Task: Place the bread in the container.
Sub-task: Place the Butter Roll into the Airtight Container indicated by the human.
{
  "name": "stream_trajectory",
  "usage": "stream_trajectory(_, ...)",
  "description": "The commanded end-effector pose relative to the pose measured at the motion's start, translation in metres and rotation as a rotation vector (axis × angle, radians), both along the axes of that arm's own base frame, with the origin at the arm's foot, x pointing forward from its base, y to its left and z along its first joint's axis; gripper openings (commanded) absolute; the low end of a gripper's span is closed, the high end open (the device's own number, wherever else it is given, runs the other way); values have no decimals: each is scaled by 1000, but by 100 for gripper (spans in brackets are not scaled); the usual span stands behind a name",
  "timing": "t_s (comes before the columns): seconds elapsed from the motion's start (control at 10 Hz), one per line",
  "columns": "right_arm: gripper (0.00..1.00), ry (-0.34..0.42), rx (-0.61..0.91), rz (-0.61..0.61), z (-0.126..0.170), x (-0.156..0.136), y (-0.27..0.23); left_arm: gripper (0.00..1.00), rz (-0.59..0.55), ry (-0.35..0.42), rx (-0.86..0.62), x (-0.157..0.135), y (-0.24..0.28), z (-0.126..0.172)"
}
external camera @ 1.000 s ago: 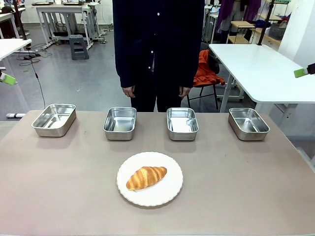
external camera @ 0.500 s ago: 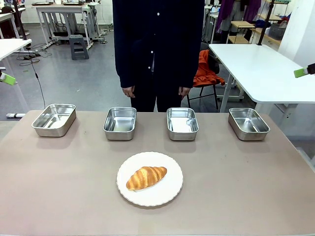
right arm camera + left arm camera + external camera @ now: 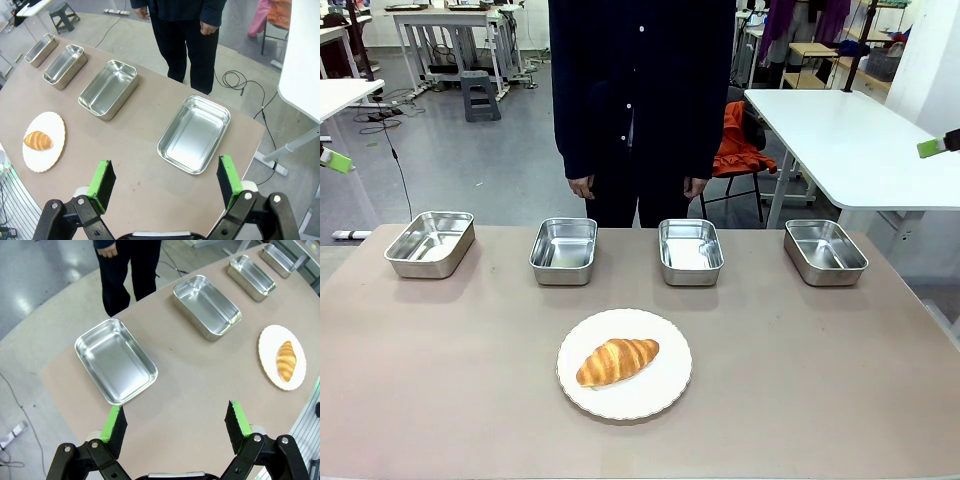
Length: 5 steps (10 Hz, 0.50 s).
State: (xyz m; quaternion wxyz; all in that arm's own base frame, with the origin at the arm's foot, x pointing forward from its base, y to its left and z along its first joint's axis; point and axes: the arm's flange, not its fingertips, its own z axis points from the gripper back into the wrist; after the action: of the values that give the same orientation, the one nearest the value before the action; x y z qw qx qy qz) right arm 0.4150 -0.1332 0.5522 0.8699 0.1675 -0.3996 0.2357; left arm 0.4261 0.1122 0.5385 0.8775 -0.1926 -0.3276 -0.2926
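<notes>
Bread (image 3: pixel 617 361): lies on a round white plate (image 3: pixel 665 398) near the middle of the tabletop's (image 3: pixel 440 380) near edge, well apart from four empty steel containers (image 3: pixel 563 270) lined up along the far edge, with a person (image 3: pixel 640 90) standing behind that edge, hands down. Left end effector (image 3: pixel 175 415): hangs above the tabletop's left end, jaws spread wide, gripping nothing. Right end effector (image 3: pixel 165 170): hangs above the right end, likewise spread wide and empty.

Wide-spread left pincer (image 3: pixel 174 414), four steel pans (image 3: pixel 116 361), bread (image 3: pixel 286 360) on plate (image 3: pixel 271 342).
</notes>
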Motion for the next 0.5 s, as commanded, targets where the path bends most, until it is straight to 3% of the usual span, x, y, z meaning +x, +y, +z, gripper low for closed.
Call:
stream_trajectory(0.0, 100, -9, 19, 5, 0, 1, 0, 100, 5, -7, -5, 0, 0, 2)
stream_trajectory(0.4, 100, -9, 19, 5, 0, 1, 0, 100, 5, -7, -5, 0, 0, 2)
